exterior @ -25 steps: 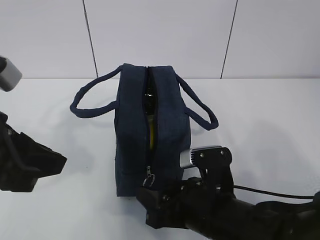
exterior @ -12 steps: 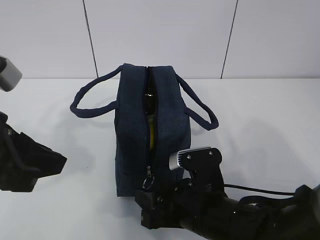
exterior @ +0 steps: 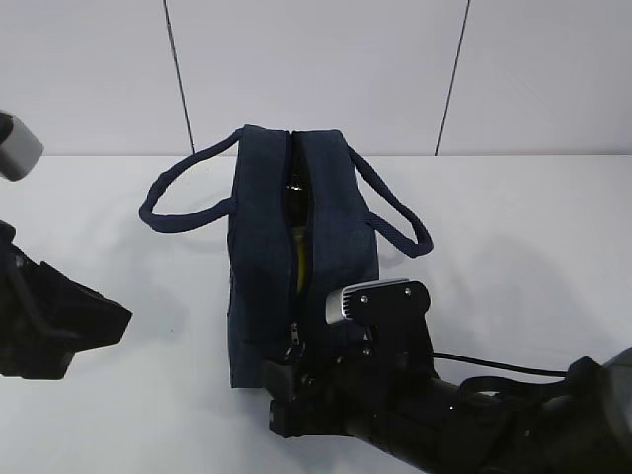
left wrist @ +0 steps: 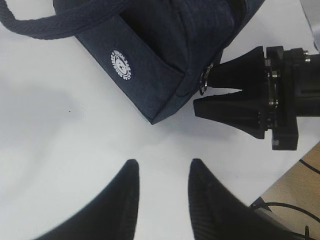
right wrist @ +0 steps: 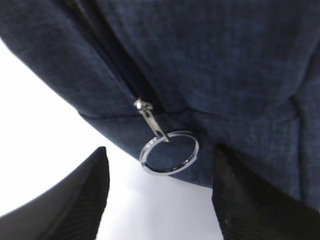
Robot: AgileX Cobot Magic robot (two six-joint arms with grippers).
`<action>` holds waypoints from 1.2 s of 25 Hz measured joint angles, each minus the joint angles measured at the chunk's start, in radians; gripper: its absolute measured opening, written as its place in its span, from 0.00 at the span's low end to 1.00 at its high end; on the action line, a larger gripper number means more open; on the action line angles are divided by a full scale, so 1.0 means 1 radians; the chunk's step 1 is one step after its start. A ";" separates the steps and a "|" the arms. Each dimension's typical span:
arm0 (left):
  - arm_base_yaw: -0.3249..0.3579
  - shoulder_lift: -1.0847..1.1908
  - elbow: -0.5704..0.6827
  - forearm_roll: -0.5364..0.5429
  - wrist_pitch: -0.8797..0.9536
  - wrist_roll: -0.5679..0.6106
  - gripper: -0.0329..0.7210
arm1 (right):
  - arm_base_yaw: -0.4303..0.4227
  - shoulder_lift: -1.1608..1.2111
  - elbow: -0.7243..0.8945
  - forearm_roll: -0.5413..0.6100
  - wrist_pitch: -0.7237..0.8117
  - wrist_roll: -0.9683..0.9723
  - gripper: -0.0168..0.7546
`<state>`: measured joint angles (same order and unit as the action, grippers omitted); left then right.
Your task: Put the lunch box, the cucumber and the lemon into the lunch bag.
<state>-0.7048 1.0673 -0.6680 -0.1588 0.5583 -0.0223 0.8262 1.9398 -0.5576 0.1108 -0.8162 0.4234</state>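
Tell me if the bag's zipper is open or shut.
Open: the bag gapes along its top, yellow showing inside; the ring pull hangs at the near end.

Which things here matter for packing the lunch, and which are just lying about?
For the job:
- lunch bag
- ring pull on its zipper
- something yellow in the opening, maybe the lemon

Lying about:
- nothing but the white table

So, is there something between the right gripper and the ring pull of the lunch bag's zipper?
Nothing visible. The right gripper is open, its fingers either side of the ring pull, which hangs free against the lunch bag.
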 joint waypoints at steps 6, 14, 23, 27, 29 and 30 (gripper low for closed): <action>0.000 0.000 0.000 0.000 0.000 0.000 0.36 | 0.000 0.000 0.000 0.034 -0.001 -0.018 0.63; 0.000 0.000 0.000 0.000 0.000 0.000 0.36 | 0.000 0.000 0.000 0.046 -0.052 -0.129 0.57; 0.000 0.000 0.000 0.000 -0.002 0.000 0.36 | 0.000 0.000 0.000 0.048 -0.072 -0.186 0.48; 0.000 0.000 0.000 0.000 -0.004 0.000 0.36 | 0.000 0.001 0.000 0.048 -0.072 -0.188 0.38; 0.000 0.000 0.000 0.000 -0.004 0.000 0.36 | 0.000 0.001 0.000 0.048 -0.066 -0.189 0.36; 0.000 0.000 0.000 0.000 -0.004 0.000 0.36 | 0.000 0.001 0.000 0.048 -0.063 -0.189 0.36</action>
<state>-0.7048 1.0673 -0.6680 -0.1588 0.5545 -0.0223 0.8262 1.9405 -0.5576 0.1587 -0.8796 0.2348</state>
